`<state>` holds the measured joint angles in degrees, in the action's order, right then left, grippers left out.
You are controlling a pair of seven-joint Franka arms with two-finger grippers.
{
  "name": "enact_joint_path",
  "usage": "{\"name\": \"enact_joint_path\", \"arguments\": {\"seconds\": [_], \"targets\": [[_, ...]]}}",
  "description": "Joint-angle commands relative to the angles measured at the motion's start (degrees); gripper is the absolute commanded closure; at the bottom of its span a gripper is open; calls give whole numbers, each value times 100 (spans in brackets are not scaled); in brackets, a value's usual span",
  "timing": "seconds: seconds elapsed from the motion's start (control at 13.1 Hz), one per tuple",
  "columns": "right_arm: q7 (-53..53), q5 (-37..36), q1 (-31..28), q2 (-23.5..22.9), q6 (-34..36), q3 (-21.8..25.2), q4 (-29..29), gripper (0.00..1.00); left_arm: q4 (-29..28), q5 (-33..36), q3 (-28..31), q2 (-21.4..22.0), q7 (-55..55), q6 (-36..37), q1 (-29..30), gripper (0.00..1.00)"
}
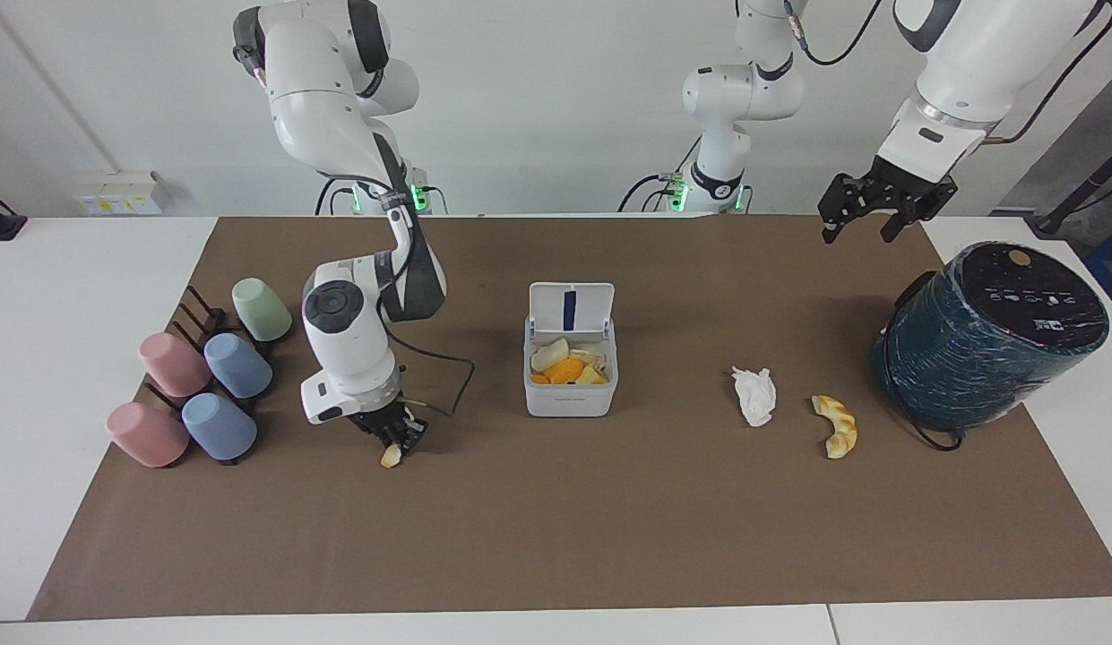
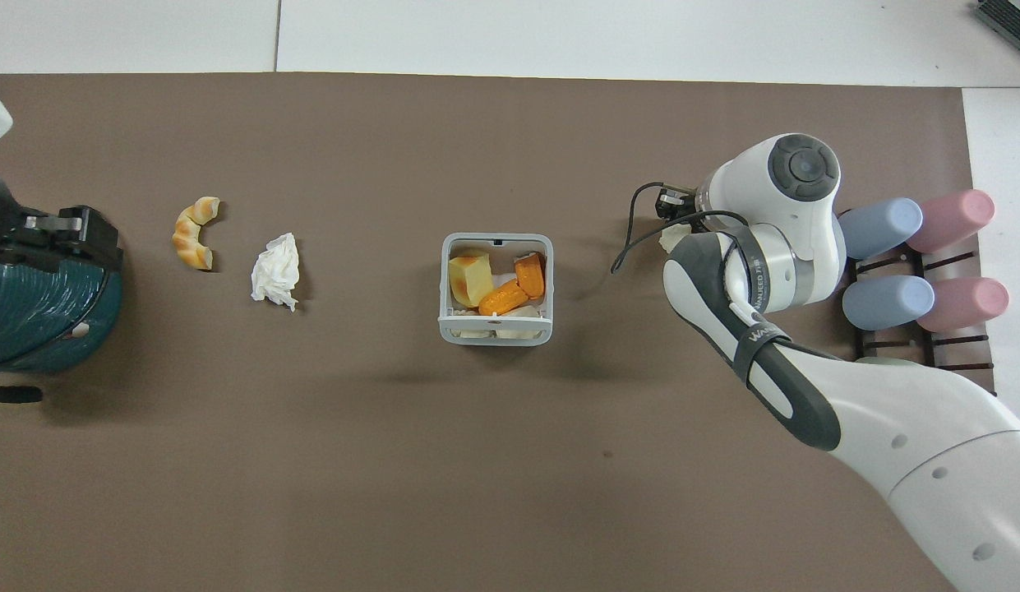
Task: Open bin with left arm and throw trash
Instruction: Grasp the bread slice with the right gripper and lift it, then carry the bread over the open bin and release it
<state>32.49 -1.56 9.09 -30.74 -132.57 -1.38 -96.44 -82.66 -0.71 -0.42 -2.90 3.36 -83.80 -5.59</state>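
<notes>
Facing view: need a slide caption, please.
Right gripper closes on toast slice beside open bin; left gripper waits open.

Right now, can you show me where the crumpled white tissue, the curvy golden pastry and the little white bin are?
crumpled white tissue [image 1: 754,395]: facing view, middle of the wad.
curved golden pastry [image 1: 837,425]: facing view, middle of its curve.
small white square bin [image 1: 569,400]: facing view, front wall below the open top.

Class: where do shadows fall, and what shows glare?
Facing view: the dark-teal wrapped cylinder glints with highlights; the right gripper, closing on the triangular toast slice, casts a soft shadow on the brown mat; the open left gripper hangs by the cylinder. Overhead view: a faint shadow band lies nearer the robots than the small white square bin.
</notes>
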Motion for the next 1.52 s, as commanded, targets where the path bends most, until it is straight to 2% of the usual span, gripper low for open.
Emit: {"name": "enact_joint_path", "arguments": {"seconds": [0.0,0.23,0.53,0.76,0.91,1.07,1.22,1.45], "targets": [[205,-108,14,59,205,-12,55,100,-233,132,-37,167,-72,-154,23,0],[196,-108,14,234,450,-20,72,100,-233,132,-37,167,-72,-163,23,0],[187,-90,14,621,1110,-29,266,100,-259,132,-46,176,-72,-181,32,0],[257,41,101,1016,1313,-248,292,100,-426,132,-37,255,-72,-295,32,0],[442,216,110,1052,1243,-529,458,100,-505,132,-46,290,-72,-365,32,0],[583,698,137,1026,1076,-792,547,100,-506,132,-46,290,-72,-374,32,0],[592,1426,172,982,621,-1117,495,100,-523,132,-46,290,-72,-418,41,0],[705,2096,566,991,330,-1119,442,100,-558,132,-46,317,-72,-427,41,0]]}}
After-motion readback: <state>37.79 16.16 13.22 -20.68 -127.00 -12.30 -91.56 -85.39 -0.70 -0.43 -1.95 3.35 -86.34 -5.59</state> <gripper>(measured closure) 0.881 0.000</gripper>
